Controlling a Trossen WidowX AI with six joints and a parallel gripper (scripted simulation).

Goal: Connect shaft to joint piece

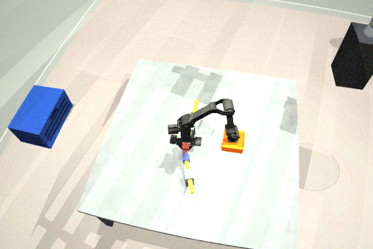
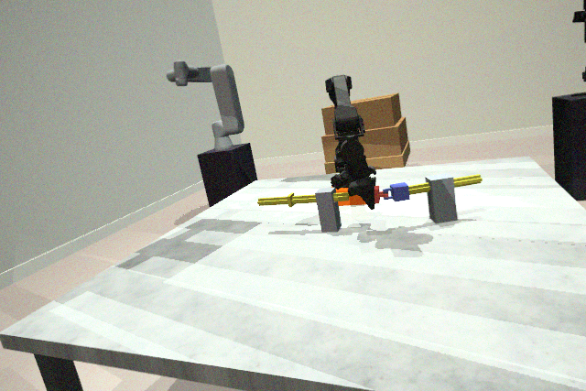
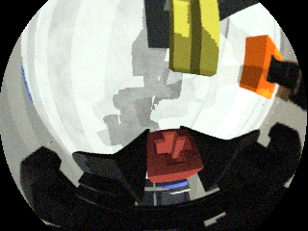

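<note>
My gripper (image 1: pixel 185 143) (image 2: pixel 371 202) (image 3: pixel 165 130) is shut on the red square joint piece (image 1: pixel 185 146) (image 2: pixel 377 194) (image 3: pixel 174 159). Its recessed face shows between the fingers in the wrist view. The piece is hinged to the blue joint part (image 1: pixel 185 157) (image 2: pixel 399 191) on the first yellow shaft (image 1: pixel 190 186) (image 2: pixel 467 180), which runs through a grey block (image 2: pixel 442 201). The second yellow shaft (image 1: pixel 196 105) (image 2: pixel 274 200) (image 3: pixel 194 38) runs through another grey block (image 2: pixel 328 213) (image 3: pixel 158 29). In the wrist view its near end is apart from the red piece, up and slightly right.
The arm's base stands on an orange block (image 1: pixel 236 150) (image 3: pixel 255 72), beside the line of shafts. A collar (image 2: pixel 290 200) sits on the second shaft beyond its block. Off the table (image 1: pixel 256 210) are a blue crate (image 1: pixel 36 110) and stacked brown boxes (image 2: pixel 378 114).
</note>
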